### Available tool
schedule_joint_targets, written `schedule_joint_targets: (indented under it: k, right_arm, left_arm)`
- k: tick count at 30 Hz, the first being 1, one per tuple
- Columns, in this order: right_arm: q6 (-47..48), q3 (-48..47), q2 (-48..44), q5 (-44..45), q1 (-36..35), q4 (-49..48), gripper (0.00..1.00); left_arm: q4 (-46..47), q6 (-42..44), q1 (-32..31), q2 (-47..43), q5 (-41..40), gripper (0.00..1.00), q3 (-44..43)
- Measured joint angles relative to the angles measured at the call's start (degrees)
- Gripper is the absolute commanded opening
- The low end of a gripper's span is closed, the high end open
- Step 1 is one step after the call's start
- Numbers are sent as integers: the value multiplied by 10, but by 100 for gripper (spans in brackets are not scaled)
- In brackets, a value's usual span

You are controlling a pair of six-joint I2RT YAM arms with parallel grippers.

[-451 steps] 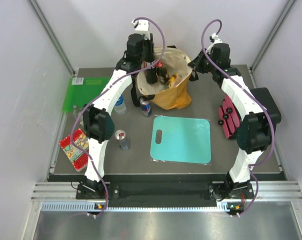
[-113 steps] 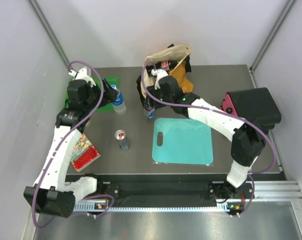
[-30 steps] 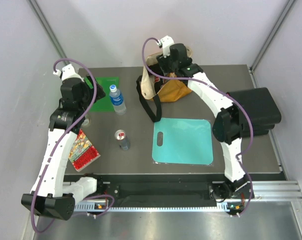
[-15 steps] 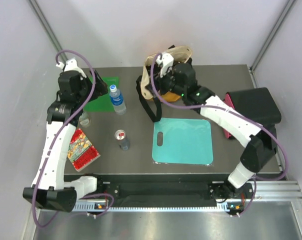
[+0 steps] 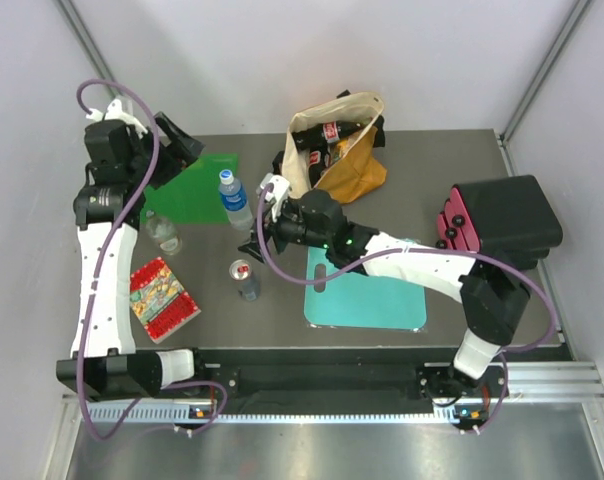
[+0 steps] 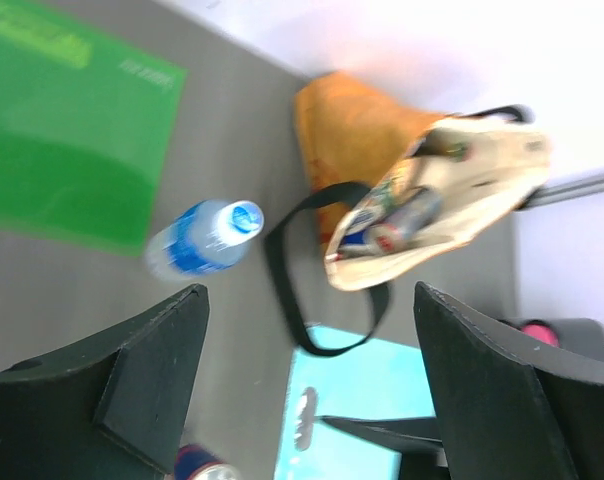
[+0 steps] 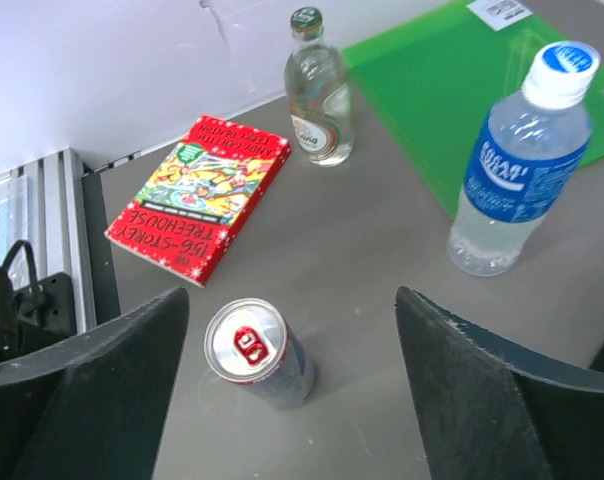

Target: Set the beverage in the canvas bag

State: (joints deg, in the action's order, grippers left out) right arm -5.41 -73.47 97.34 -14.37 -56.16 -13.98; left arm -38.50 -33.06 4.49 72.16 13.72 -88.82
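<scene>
Now: both tools wide, can on the worktop

Right tool [image 7: 287, 300] hangs spread wide near the upright silver can [image 7: 257, 352], not touching it. Left tool [image 6: 310, 292], equally wide and empty, is raised above the green sheet [image 5: 192, 185]. The canvas bag [image 5: 347, 150] stands at the worktop's [image 5: 432, 160] far side, well apart from the can.

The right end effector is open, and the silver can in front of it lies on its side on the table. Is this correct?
Not quite: the silver can stands upright on the table, its top facing up, as the right wrist view shows. The right end effector is open.
</scene>
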Motion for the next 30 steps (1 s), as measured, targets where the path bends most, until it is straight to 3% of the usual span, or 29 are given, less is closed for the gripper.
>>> schedule_joint_targets:
  k: [11,22,30]
  right_arm:
    - [-8,28,46,-6,-22,-30,86]
    - [-5,12,86,55,-71,8,89]
    - [9,-26,123,94,-90,29,78]
  left_arm:
    - [34,-31,0,-49,47,87,-22]
    - [43,-6,13,-20,-17,87,-22]
    - [62,-7,32,-14,-44,86,46]
